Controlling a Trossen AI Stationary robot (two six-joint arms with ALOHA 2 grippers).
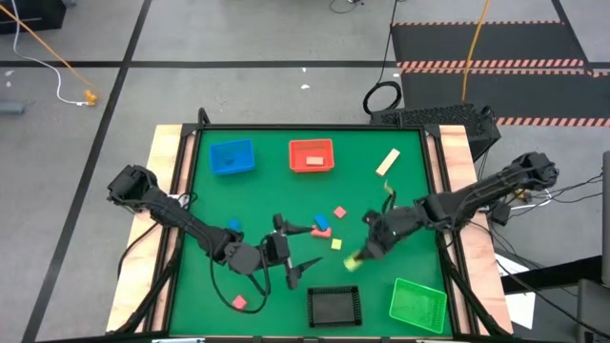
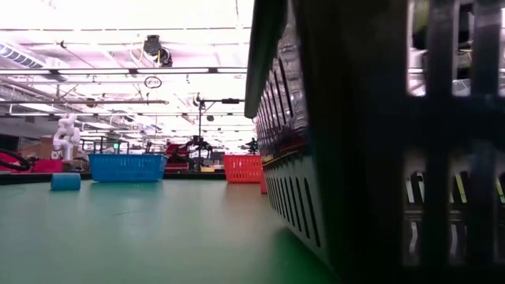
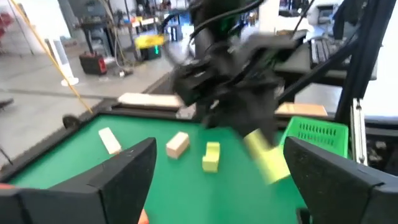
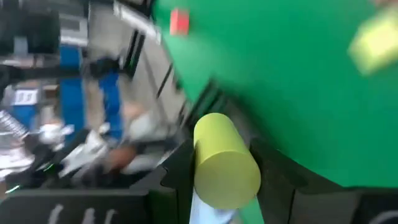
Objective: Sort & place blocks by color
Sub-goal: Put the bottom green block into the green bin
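The right gripper (image 1: pixel 356 257) squeezes a yellow-green round block (image 4: pixel 225 160) that looks small, light, hard and roly, best pinched across its round sides, while the left gripper (image 1: pixel 297 259) waits wide open, holding nothing.

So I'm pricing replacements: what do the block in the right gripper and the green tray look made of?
The yellow-green block, held by the right gripper, looks like matte painted wood, though foam is possible. The green tray looks like moulded plastic, with slotted walls.

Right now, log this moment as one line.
right end effector: shut on yellow-green block, near green tray | left end effector: open, empty, mid-table
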